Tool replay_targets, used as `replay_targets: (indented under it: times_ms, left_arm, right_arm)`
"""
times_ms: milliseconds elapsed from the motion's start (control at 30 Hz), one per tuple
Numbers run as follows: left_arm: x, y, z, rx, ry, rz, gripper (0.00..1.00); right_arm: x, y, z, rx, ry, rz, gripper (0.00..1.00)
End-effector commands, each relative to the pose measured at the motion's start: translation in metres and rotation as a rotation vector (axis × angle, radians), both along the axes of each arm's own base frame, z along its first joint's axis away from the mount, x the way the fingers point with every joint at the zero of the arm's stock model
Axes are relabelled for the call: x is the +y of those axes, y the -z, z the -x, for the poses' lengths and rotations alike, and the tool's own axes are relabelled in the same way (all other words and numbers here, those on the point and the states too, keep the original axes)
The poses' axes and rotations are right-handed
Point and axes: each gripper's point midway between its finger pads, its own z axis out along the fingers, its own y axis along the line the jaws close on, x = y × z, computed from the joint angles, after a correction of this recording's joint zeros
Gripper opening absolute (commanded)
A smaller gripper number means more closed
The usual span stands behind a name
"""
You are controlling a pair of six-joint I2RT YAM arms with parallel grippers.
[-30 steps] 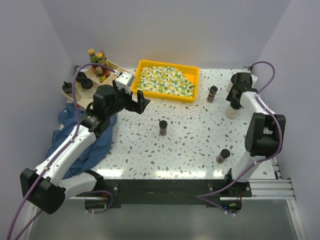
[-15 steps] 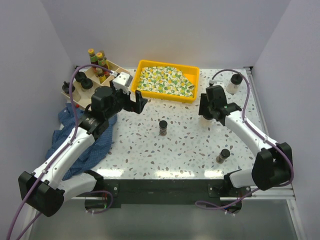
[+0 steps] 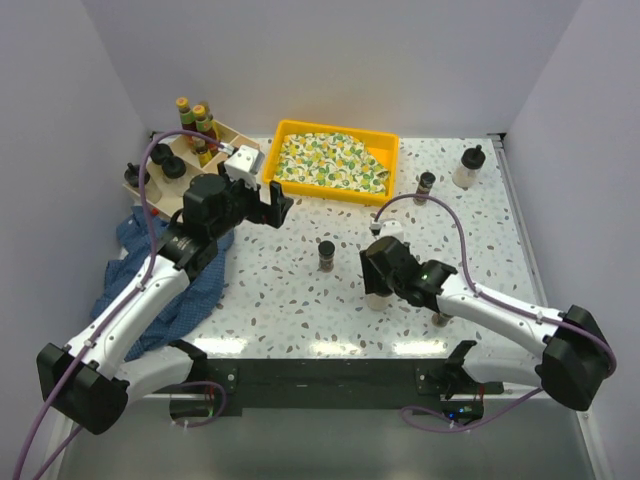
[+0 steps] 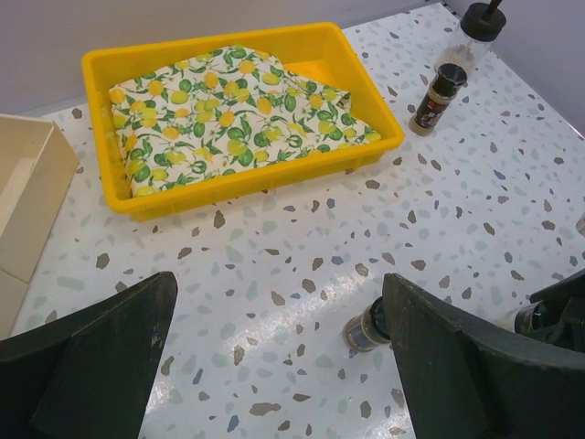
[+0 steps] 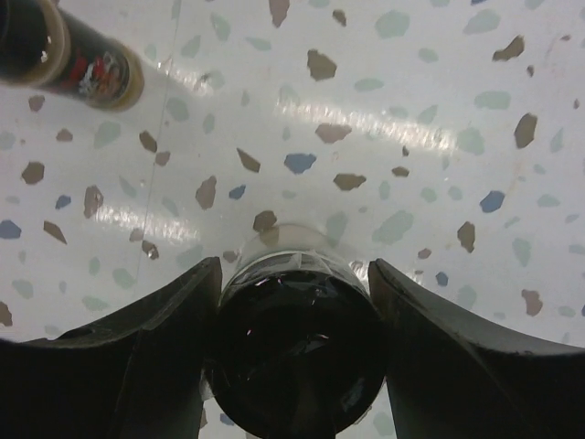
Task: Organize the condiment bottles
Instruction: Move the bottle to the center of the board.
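Transfer step: right gripper clamped on clear bottle, lower centre; left gripper wide. Next: release bottle on the table, lower centre.

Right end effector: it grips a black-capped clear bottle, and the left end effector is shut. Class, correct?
No: the left wrist view shows the left end effector open, not shut; the right end effector does grip the black-capped clear bottle.
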Motion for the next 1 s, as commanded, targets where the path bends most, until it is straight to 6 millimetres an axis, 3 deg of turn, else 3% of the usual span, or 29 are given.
replay_targets:
  times_ms: [0, 133, 233, 333, 467, 533, 633, 733, 767, 833, 867, 933, 967]
  left_arm:
    - [-0.003, -0.026, 0.006, -0.081, 0.035, 0.041, 1.0]
    - [-0.014, -0.021, 0.005, -0.061, 0.082, 0.049, 1.0]
    - [-0.019, -0.005, 0.0, -0.008, 0.1, 0.026, 1.0]
    - [-0.025, 0.003, -0.002, 0.009, 0.119, 0.023, 1.0]
    - [-0.041, 0.016, -0.005, 0.076, 0.186, 0.008, 1.0]
    - [-0.05, 0.006, -0.003, 0.072, 0.222, 0.019, 0.98]
    - [-0.071, -0.001, 0.006, 0.071, 0.26, 0.007, 0.97]
    - [-0.102, 0.005, 0.022, 0.084, 0.293, -0.04, 0.97]
    - [-0.122, 0.016, 0.034, 0.104, 0.333, -0.069, 0.96]
    - [-0.14, 0.029, 0.043, 0.127, 0.346, -0.116, 0.96]
    - [-0.157, 0.032, 0.059, 0.127, 0.388, -0.134, 0.95]
    - [-0.171, 0.041, 0.069, 0.133, 0.399, -0.167, 0.95]
    - [-0.183, 0.043, 0.083, 0.14, 0.435, -0.171, 0.94]
  right_arm:
    - [0.018, -0.017, 0.001, -0.098, 0.049, -0.067, 0.64]
    - [0.012, -0.016, 0.008, -0.08, 0.085, -0.024, 0.81]
    - [0.009, -0.021, 0.01, -0.082, 0.095, -0.032, 0.94]
    - [0.013, -0.041, 0.011, -0.103, 0.081, -0.096, 0.99]
    - [0.015, -0.092, 0.014, -0.153, 0.049, -0.185, 0.99]
    - [0.005, -0.113, 0.021, -0.183, 0.037, -0.21, 0.99]
    - [-0.009, -0.147, 0.03, -0.252, 0.011, -0.277, 0.99]
    - [-0.024, -0.175, 0.04, -0.329, -0.003, -0.353, 0.99]
    - [-0.029, -0.181, 0.043, -0.349, -0.006, -0.37, 0.99]
    - [-0.041, -0.195, 0.049, -0.394, 0.002, -0.418, 0.99]
    - [-0.046, -0.199, 0.051, -0.409, 0.006, -0.425, 0.99]
    - [-0.057, -0.209, 0.056, -0.441, 0.015, -0.456, 0.99]
    - [-0.061, -0.212, 0.059, -0.449, 0.02, -0.459, 0.99]
